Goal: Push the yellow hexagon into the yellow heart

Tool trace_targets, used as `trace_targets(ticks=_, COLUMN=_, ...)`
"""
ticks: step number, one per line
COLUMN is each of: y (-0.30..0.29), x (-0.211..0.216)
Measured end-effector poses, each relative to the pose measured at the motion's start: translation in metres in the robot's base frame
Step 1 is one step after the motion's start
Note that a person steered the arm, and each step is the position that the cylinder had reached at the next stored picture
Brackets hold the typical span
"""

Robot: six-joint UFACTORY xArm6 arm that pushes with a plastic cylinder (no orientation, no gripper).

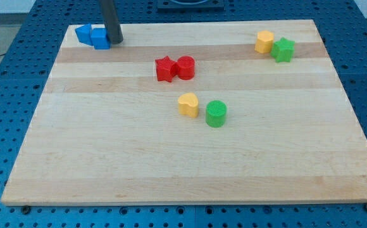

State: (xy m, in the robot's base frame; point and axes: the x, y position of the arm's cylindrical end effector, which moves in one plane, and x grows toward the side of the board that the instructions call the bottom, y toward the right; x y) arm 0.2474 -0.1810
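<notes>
The yellow hexagon (264, 42) sits near the view's top right, touching a green star (283, 49) on its right. The yellow heart (188, 104) lies near the board's middle, with a green cylinder (216, 113) close to its lower right. My tip (115, 42) is at the view's top left, right beside two blue blocks (92, 35), far from both yellow blocks.
A red star (164, 69) and a red cylinder (185, 67) touch each other above the yellow heart. The wooden board (107, 158) rests on a blue perforated table.
</notes>
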Motion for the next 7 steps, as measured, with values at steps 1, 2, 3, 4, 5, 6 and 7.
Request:
trace_targets(ticks=1, y=-0.005, x=0.0)
trace_targets(ticks=2, y=0.008, x=0.0)
trace_targets(ticks=3, y=0.082, x=-0.01)
trace_targets(ticks=4, y=0.183, x=-0.028)
trace_targets(ticks=5, y=0.295, x=-0.035)
trace_targets(ticks=6, y=0.366, x=-0.024)
trace_targets(ticks=7, y=0.378, x=-0.004)
